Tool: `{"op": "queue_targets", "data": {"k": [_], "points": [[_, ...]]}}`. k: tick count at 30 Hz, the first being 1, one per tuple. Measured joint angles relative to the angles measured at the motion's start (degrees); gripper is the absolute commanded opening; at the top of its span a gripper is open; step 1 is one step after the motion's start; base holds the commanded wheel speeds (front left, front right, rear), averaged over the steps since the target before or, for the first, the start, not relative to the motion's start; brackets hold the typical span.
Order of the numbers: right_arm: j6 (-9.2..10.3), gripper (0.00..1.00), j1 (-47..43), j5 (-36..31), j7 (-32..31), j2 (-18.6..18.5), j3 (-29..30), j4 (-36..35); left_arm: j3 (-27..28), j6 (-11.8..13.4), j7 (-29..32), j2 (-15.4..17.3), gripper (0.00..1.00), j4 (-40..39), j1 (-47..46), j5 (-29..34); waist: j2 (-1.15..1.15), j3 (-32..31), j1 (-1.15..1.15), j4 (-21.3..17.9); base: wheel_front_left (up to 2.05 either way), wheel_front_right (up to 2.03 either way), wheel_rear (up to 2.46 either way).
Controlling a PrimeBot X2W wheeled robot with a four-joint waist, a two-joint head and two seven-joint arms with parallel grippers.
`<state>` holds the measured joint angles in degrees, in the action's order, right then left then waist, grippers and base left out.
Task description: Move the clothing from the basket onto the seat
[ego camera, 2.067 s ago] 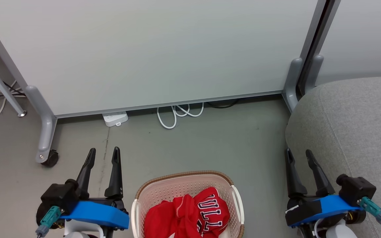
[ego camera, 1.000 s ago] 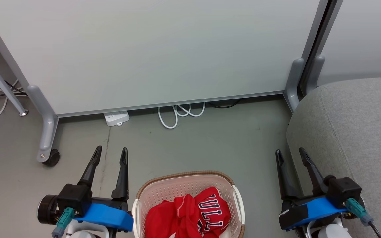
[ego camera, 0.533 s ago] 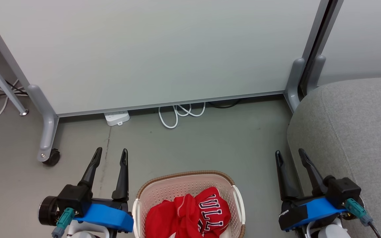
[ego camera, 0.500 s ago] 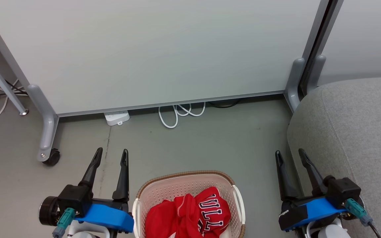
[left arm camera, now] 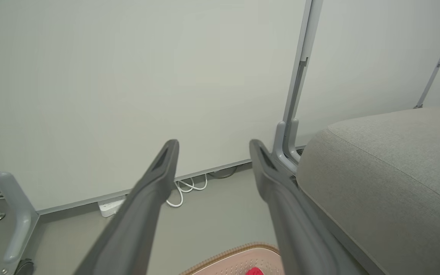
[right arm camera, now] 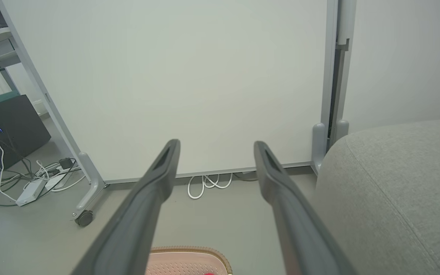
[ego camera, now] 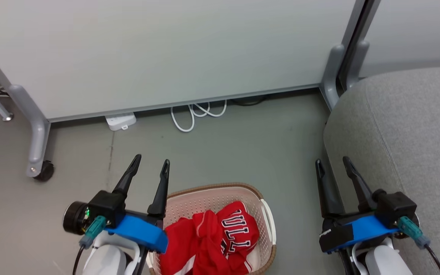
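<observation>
Both hands are released: the left gripper (ego camera: pixel 152 160) and the right gripper (ego camera: pixel 332 161) stand with their jaws spread wide and hold nothing. The clothing (ego camera: pixel 212 240) lies bunched inside the basket (ego camera: pixel 212 188), which rests on the floor (ego camera: pixel 243 152) just beside the left edge of the seat (ego camera: pixel 403 133). The lettered garment lies toward the basket's right wall. We judge the step in hand to be the reach for the first garment, with no transfer made yet. The left gripper hangs over the basket's left rim and is the better placed. To do the step well, we tip the fingers down into the middle of the pile. We close on a raised fold rather than on flat cloth, and we lift straight up until the fabric clears the rim. The two garments look tangled, so we expect one pull may drag both, or drop one over the wall. The perforated wall may catch a fingertip, so we keep away from it. The right gripper sits close to the seat's near left corner; we cannot tell its height above the cushion. A power strip (ego camera: pixel 120 121) and a white cable (ego camera: pixel 193 114) lie at the far edge of the floor under the partition panel (ego camera: pixel 166 49), well apart from the basket. A castor foot (ego camera: pixel 44 171) stands to the left, outside the path to the seat.
</observation>
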<state>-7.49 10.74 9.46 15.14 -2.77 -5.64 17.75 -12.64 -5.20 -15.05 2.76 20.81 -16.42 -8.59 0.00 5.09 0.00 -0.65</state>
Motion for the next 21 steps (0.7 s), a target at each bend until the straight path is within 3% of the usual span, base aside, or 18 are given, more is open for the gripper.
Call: {"op": "queue_targets", "data": {"k": [21], "points": [[-0.01, 1.0, 11.04, 1.75, 0.0, -0.03, -1.58, -3.54, -7.27, -2.1, -0.01, 0.53, 1.0, 21.42, -17.37, 2.7, 0.0, 17.78, 0.01, -7.32, 0.0, 0.0, 0.0]]}}
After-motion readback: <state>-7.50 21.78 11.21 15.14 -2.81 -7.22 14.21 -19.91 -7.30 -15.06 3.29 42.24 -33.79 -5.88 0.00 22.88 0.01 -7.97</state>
